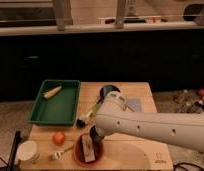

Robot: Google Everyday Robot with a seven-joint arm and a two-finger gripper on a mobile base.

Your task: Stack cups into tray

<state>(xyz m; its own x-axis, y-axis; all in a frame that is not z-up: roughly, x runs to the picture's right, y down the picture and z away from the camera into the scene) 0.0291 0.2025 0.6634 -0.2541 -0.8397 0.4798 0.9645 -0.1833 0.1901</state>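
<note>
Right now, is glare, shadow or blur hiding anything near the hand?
Camera view: soft all over, no strong glare; the white arm itself covers much of the table. The hand sits dark over the red-orange bowl, its outline lost. The green tray is evenly lit.

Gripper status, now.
Gripper: down over the red-orange bowl at the table's front edge; what it holds cannot be told.

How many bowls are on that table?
2: a red-orange bowl at the front under the gripper, a dark bowl at the back. The arm may hide more.
</note>
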